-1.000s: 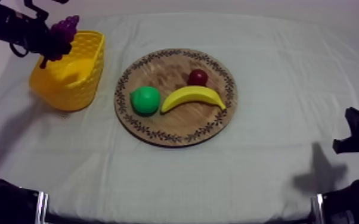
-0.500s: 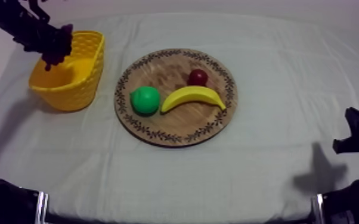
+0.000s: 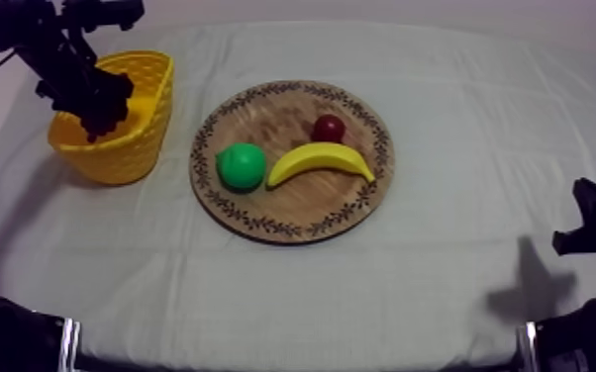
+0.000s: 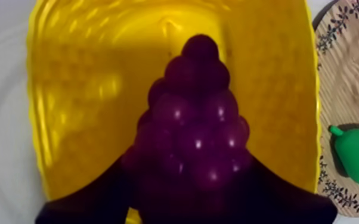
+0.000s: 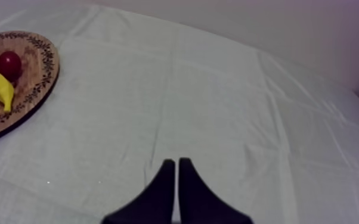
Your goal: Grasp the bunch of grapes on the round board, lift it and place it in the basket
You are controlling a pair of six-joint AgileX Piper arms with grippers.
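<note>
Basket of yellow latticed plastic (image 3: 134,148) sits directly under the left gripper (image 3: 102,107), and inside its walls is the dark purple bunch of toy grapes (image 4: 194,131). The left gripper's two black fingers (image 4: 98,196) are clamped on the bunch's broad end, one on each flank. The bunch's long axis runs straight out from the gripper. Its narrow single-grape tip points away from the fingers, toward the basket's floor and far wall. Whether the tip touches the floor I cannot tell.

Beside the basket, on the side of the left gripper that faces the other arm, lies the round wooden board with a patterned rim (image 3: 272,114). It carries a green toy pear (image 3: 241,165), a yellow toy banana (image 3: 320,161) and a small red fruit (image 3: 329,128). The pear is the nearest of these to the gripper.

The left arm slants down into the basket's mouth from behind it. The right gripper (image 5: 176,162) is well above the bare grey-white tabletop (image 3: 460,297), well apart from the board. Its fingers are pressed together in a narrow wedge, holding nothing.
</note>
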